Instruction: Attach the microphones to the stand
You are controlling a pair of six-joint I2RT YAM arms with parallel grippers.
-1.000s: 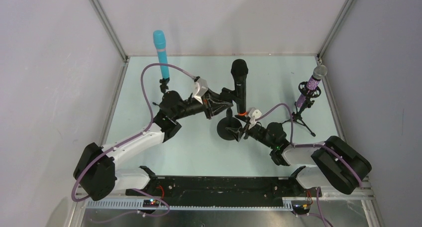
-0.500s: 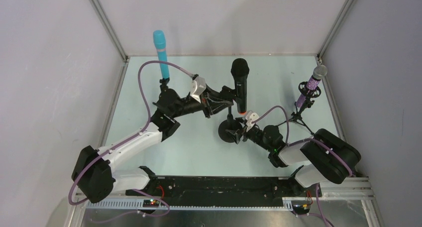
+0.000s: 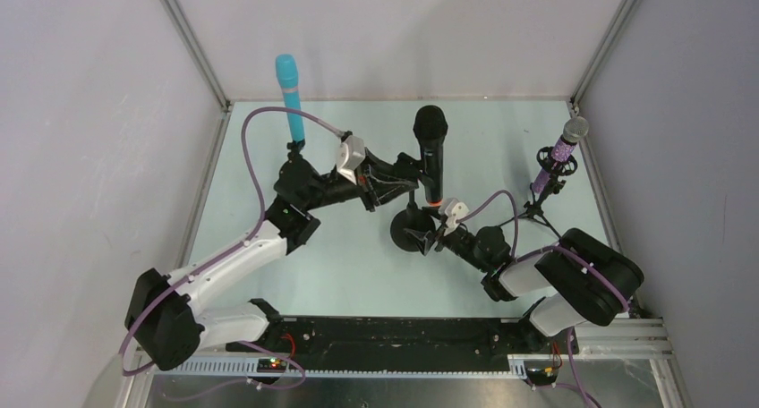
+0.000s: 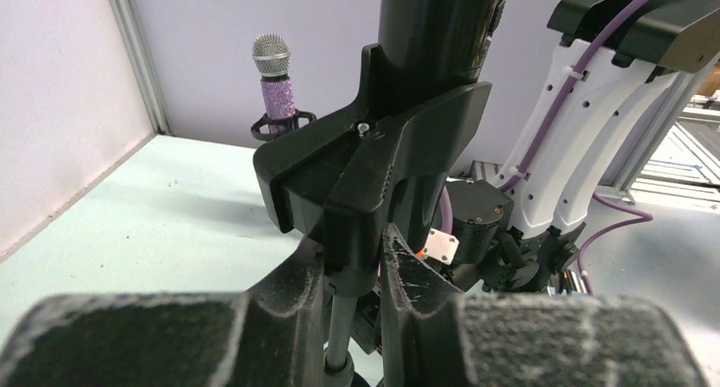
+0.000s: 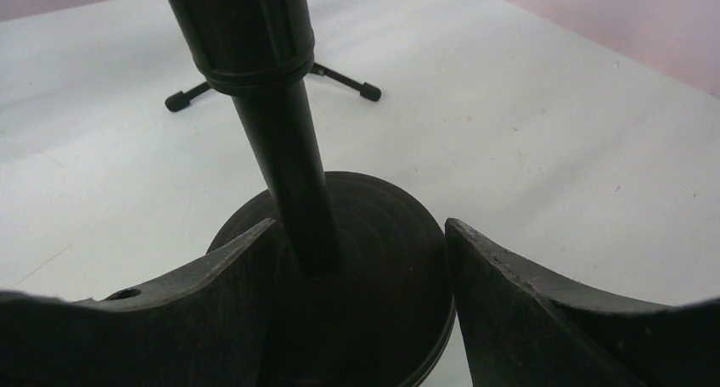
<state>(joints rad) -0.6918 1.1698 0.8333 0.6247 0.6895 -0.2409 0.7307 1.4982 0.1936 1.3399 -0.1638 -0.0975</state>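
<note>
Black stick mic with orange end stands upright in the black round-base stand, between my two grippers. Left gripper is at clip height, right gripper low at the base. Plain cyan stick mic stands behind the left arm, glittery purple mic with silver head beyond the right.

Left wrist: fingers are pinched on the neck under the black plastic clip, with the mic body seated just above.

Right wrist: jaws are spread wide, straddling the base disc and gripping nothing.
</note>
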